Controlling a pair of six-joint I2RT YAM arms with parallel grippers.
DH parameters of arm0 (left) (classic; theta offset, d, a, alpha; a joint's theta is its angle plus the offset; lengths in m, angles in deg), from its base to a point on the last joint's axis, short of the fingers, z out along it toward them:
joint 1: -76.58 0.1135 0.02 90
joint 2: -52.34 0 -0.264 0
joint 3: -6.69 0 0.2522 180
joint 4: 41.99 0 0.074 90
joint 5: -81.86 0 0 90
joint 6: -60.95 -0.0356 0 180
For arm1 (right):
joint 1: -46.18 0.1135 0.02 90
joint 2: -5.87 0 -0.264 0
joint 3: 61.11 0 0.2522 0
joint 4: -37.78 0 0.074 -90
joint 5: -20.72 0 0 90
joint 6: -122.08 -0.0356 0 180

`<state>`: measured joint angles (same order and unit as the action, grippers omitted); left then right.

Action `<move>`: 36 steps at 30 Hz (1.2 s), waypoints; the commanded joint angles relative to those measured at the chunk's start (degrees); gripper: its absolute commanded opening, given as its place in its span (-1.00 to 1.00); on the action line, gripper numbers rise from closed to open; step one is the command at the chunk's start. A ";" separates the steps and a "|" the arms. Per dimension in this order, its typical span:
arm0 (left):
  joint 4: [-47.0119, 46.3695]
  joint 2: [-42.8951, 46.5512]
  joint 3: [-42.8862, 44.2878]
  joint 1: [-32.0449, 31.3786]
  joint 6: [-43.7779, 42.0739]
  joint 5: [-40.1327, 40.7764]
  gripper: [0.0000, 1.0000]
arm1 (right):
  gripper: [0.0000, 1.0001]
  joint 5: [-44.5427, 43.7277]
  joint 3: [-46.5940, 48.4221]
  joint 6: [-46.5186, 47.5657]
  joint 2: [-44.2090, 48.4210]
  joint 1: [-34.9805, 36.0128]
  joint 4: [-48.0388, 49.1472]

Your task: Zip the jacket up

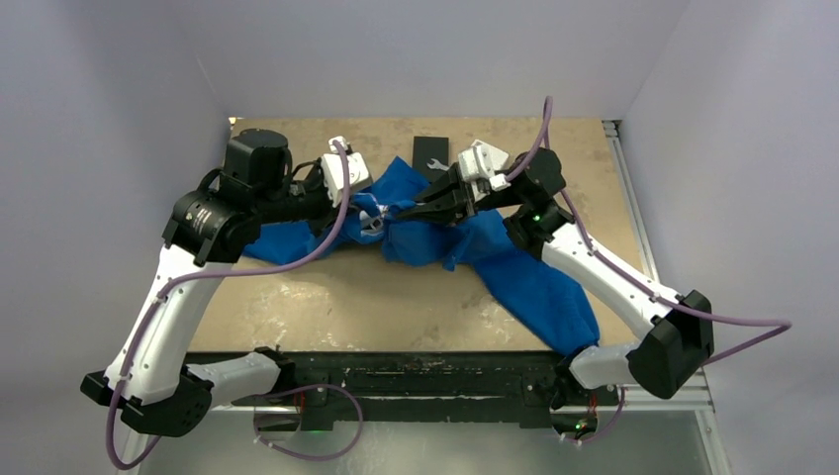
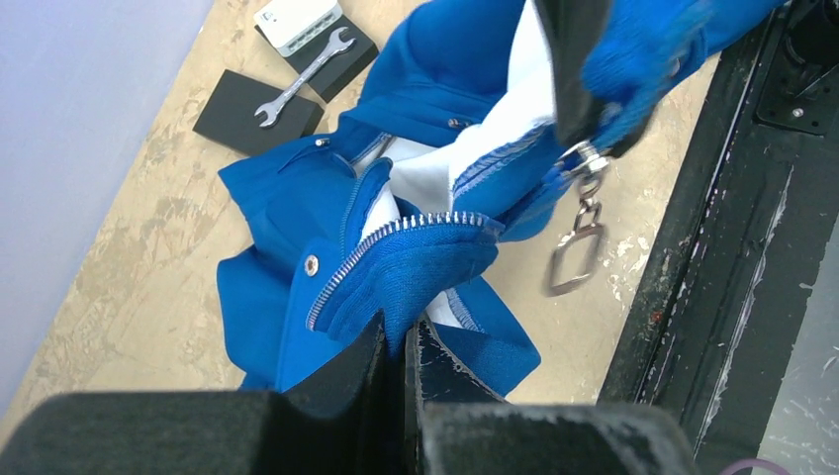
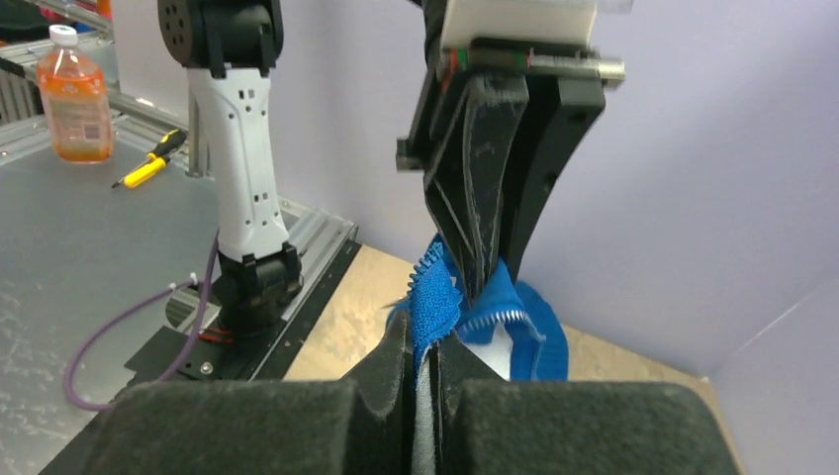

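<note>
The royal-blue jacket (image 1: 534, 282) lies bunched at the middle of the table, one sleeve trailing toward the right arm's base. My left gripper (image 1: 374, 220) is shut on a fold of its blue hem (image 2: 425, 267) beside the silvery zipper teeth (image 2: 386, 242), jaws pressed together (image 2: 406, 332). Just opposite, my right gripper (image 1: 401, 213) is shut on the other front edge (image 3: 435, 297), white lining showing between its jaws (image 3: 427, 346). The zipper slider with its metal pull ring (image 2: 574, 257) hangs below the right gripper's fingers (image 2: 574, 59). Both grippers meet tip to tip, lifting the fabric.
A black pad (image 1: 432, 153) with a wrench (image 2: 297, 79) lies at the table's back, a white box (image 2: 297, 20) beside it. A black rail (image 1: 416, 371) runs along the near edge. Off the table stand an orange bottle (image 3: 74, 94) and a yellow screwdriver (image 3: 148, 163).
</note>
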<state>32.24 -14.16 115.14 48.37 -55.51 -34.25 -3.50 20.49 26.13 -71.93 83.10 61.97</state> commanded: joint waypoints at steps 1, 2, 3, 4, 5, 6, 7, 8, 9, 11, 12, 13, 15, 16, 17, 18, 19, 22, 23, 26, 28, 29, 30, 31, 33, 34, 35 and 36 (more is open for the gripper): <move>-1.38 2.08 1.00 -0.18 1.93 0.71 -1.00 | -1.00 1.75 -0.95 8.53 -1.25 0.05 -9.44; -1.14 1.96 1.73 -0.19 2.02 0.97 -1.00 | -1.00 2.62 -1.17 7.66 -1.36 0.07 -9.09; -0.93 1.79 2.72 -0.19 1.97 1.18 -1.00 | -1.00 3.06 -1.35 7.15 -1.42 0.07 -8.97; -0.70 1.61 3.37 -0.25 2.02 1.18 -1.00 | -1.00 3.61 -1.57 6.82 -1.46 0.07 -9.03; -0.31 1.34 4.14 -0.22 2.21 1.04 -1.00 | -1.00 4.31 -1.78 6.47 -1.52 0.07 -8.93; -0.27 1.29 4.53 -0.24 2.48 0.79 -1.00 | -1.00 5.07 -2.02 6.40 -1.71 0.07 -8.67; -0.24 1.26 4.62 -0.21 2.53 0.34 -1.00 | -1.00 5.74 -2.19 4.39 -1.86 0.07 -7.88; -0.22 1.29 4.51 -0.20 2.53 -0.30 -1.00 | -1.00 6.02 -2.55 3.34 -1.91 0.07 -6.78; -0.09 1.44 4.22 -0.18 2.50 -0.56 -1.00 | -1.00 6.07 -2.98 2.33 -1.87 0.07 -5.59; 0.16 1.75 3.30 -0.24 2.21 -0.92 -1.00 | -1.00 6.51 -3.87 -0.52 -1.96 0.03 -1.83; 0.29 1.87 2.95 -0.24 2.01 -1.05 -1.00 | -1.00 6.96 -4.30 -2.37 -2.04 0.07 0.08; 0.28 1.97 2.74 -0.27 1.94 -1.25 -1.00 | -1.00 7.57 -4.84 -4.42 -2.13 0.07 2.74; 0.32 2.07 2.77 -0.24 1.93 -1.43 -1.00 | -1.00 8.85 -5.88 -9.28 -2.34 -0.01 7.27; 0.36 2.08 2.81 -0.22 1.86 -1.48 -1.00 | -1.00 8.96 -6.28 -11.03 -2.54 -0.01 9.50; 0.40 2.14 2.81 -0.23 1.85 -1.57 -1.00 | -1.00 9.01 -6.53 -12.98 -2.86 -0.01 11.63; 0.48 2.20 2.80 -0.23 1.71 -1.76 -1.00 | -1.00 9.24 -6.71 -14.92 -3.27 -0.01 13.65; 0.73 2.25 2.84 -0.25 1.41 -2.02 -1.00 | -1.00 9.09 -6.82 -16.73 -3.62 -0.12 15.34; 1.18 2.51 2.56 -0.19 0.78 -2.49 -1.00 | -1.00 8.71 -5.26 -19.56 -5.21 -0.19 16.57; 1.15 2.64 2.52 -0.23 0.73 -2.69 -1.00 | -1.00 8.55 -4.91 -20.03 -5.52 -0.20 16.72; 1.22 2.69 2.42 -0.19 0.49 -3.30 -1.00 | -1.00 8.17 -4.48 -20.14 -5.78 -0.19 16.10; 1.40 2.78 2.42 -0.21 0.20 -3.38 -1.00 | -1.00 7.50 -4.39 -18.82 -5.51 -0.28 14.39; 1.49 2.76 2.41 -0.24 0.12 -3.56 -1.00 | -1.00 7.07 -4.19 -17.84 -5.37 -0.28 13.16; 1.59 2.84 2.33 -0.26 0.06 -3.81 -1.00 | -1.00 6.66 -3.95 -16.78 -5.23 -0.28 12.03; 1.60 2.86 2.09 -0.20 0.09 -4.12 -1.00 | -1.00 6.43 -3.69 -16.05 -5.18 -0.28 11.22; 1.65 3.03 1.47 -0.22 -0.18 -4.36 -1.00 | -1.00 6.30 -3.06 -15.26 -5.30 -0.38 10.33; 1.81 3.09 1.03 -0.21 -0.50 -4.51 -1.00 | -1.00 6.46 -2.79 -15.23 -5.34 -0.38 10.33; 1.93 3.17 0.67 -0.19 -0.95 -4.62 -1.00 | -1.00 6.73 -2.57 -15.27 -5.50 -0.37 10.46; 2.03 3.14 0.36 -0.25 -1.14 -4.77 -1.00 | -1.00 7.06 -2.44 -15.52 -5.60 -0.36 10.98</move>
<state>34.30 -12.39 116.50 48.37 -55.37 -36.70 4.54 14.54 9.49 -78.60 82.91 72.18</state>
